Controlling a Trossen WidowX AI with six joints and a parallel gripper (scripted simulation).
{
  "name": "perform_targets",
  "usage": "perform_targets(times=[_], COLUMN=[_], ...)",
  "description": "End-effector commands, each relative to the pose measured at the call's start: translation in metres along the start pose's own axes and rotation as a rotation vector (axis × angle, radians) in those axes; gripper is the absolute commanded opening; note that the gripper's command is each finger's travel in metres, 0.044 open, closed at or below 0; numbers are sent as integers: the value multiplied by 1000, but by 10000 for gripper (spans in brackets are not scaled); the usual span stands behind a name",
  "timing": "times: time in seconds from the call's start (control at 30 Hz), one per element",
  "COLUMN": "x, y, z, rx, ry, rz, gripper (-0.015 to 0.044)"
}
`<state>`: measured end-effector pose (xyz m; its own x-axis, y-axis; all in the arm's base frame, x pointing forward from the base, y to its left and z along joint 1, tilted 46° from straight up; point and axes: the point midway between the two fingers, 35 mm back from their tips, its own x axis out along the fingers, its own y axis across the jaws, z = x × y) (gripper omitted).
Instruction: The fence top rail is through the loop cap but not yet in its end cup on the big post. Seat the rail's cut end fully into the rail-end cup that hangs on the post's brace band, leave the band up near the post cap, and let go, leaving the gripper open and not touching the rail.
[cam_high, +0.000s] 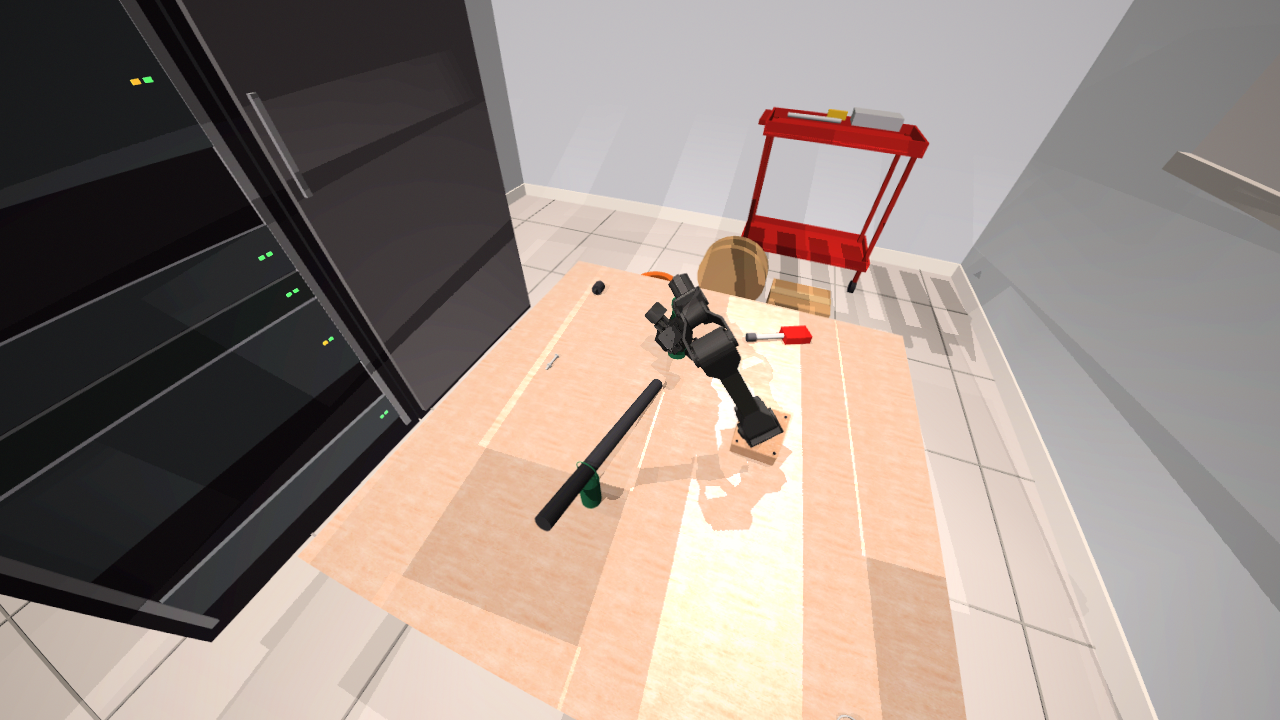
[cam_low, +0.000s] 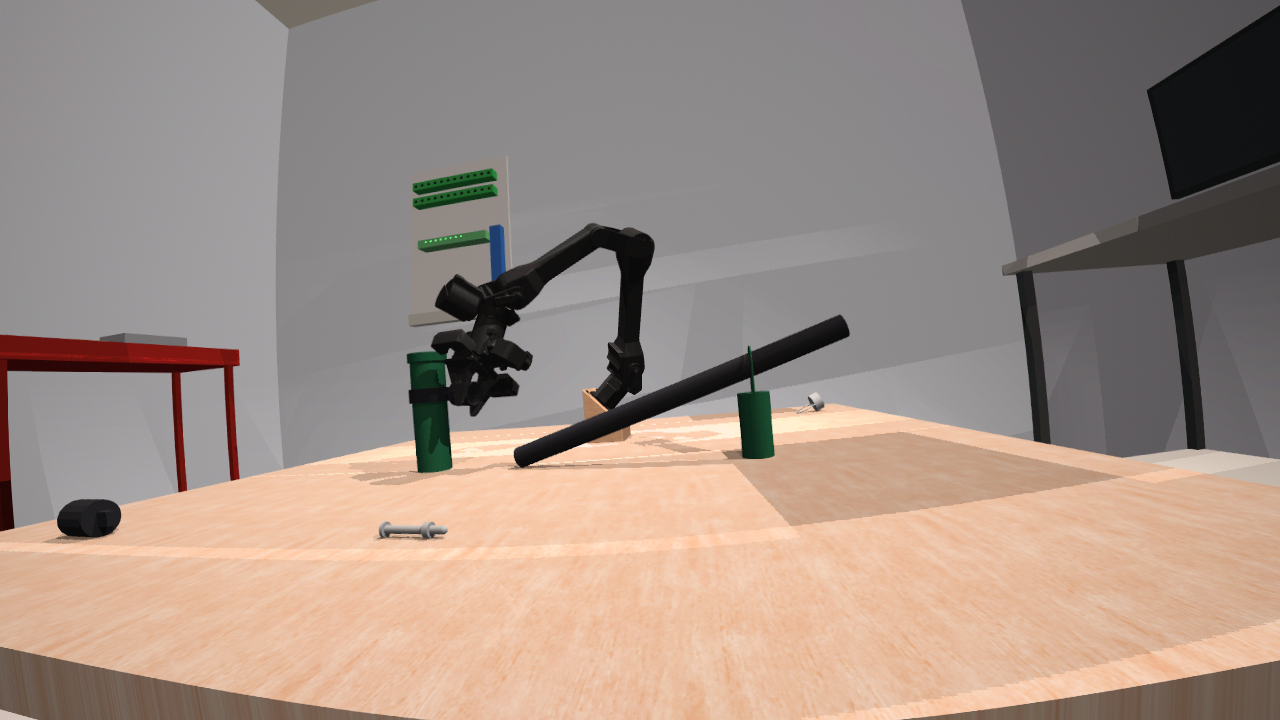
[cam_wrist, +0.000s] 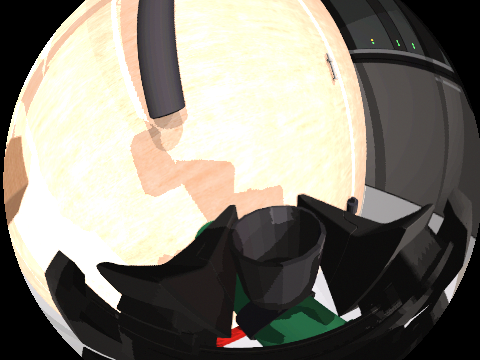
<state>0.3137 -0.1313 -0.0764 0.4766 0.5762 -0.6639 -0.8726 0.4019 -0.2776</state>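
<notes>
The black top rail (cam_high: 608, 443) (cam_low: 680, 391) (cam_wrist: 160, 40) slopes through the thin loop (cam_low: 750, 362) on the small green post (cam_low: 756, 422) (cam_high: 589, 495). Its low cut end rests on the table, apart from the big post. The big green post (cam_low: 431, 420) (cam_wrist: 294, 323) stands to the left with a dark brace band (cam_low: 427, 394) around its upper part. My gripper (cam_low: 478, 389) (cam_high: 668, 338) (cam_wrist: 267, 206) is right beside the post at band height. It is shut on the dark rail-end cup (cam_wrist: 280, 254), whose open mouth faces my wrist camera.
A black cylinder (cam_low: 89, 517) (cam_high: 597, 287) and a grey bolt (cam_low: 411, 530) (cam_high: 552, 362) lie on the table. A red-handled tool (cam_high: 792, 334) lies behind the arm. The arm's base block (cam_high: 759, 445) is mid-table. A black server cabinet (cam_high: 223, 268) stands left, a red cart (cam_high: 836, 179) behind.
</notes>
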Motion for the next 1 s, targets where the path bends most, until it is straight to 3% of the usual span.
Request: perform_targets(times=[0.0,0.97], x=[-1,-4], y=[3,8], z=[0,0], rx=[-21,-73], ry=[-16,-46], rz=[0,0], gripper=[0,0])
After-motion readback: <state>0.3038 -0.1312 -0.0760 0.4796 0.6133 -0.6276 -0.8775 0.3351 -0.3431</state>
